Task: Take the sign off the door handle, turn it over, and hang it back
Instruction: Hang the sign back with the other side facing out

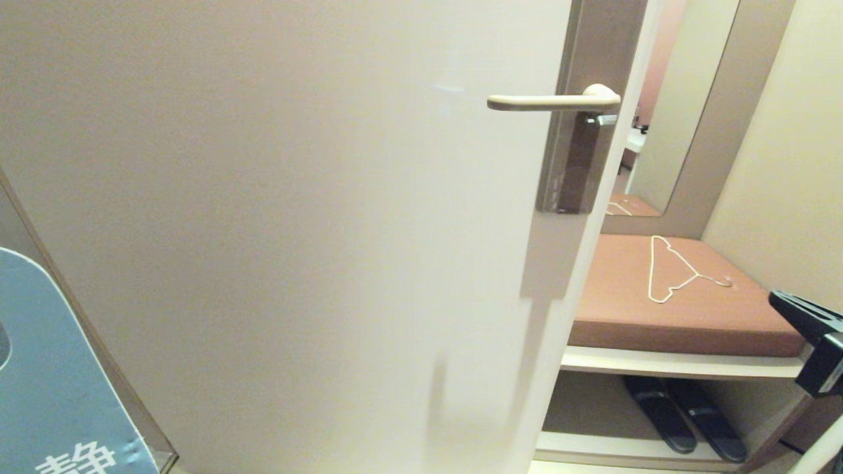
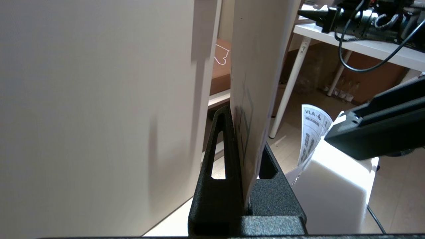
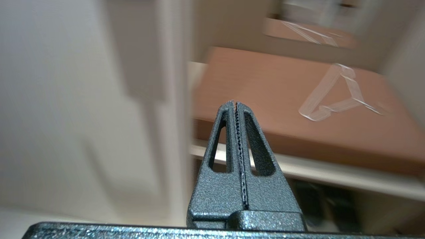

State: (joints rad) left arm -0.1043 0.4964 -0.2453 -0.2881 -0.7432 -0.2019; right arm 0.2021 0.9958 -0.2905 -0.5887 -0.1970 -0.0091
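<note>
The sign (image 1: 46, 382) is off the handle and fills the head view's bottom left corner, its light blue side facing me with white characters at its lower end. My left gripper (image 2: 244, 132) is shut on the sign (image 2: 257, 76), which stands edge-on between its fingers (image 2: 227, 149) beside the pale door. The door handle (image 1: 553, 102) is a cream horizontal lever on a brownish-grey plate (image 1: 573, 164), and nothing hangs on it. My right gripper (image 3: 235, 103) is shut and empty, low at the right edge of the head view (image 1: 807, 322), far below and right of the handle.
The pale door (image 1: 296, 197) fills most of the view. Right of it is a brown cushioned bench (image 1: 625, 316) with a white wire clothes hanger (image 1: 672, 270) on it, dark slippers (image 1: 685, 415) below, and a mirror (image 1: 685, 99) behind.
</note>
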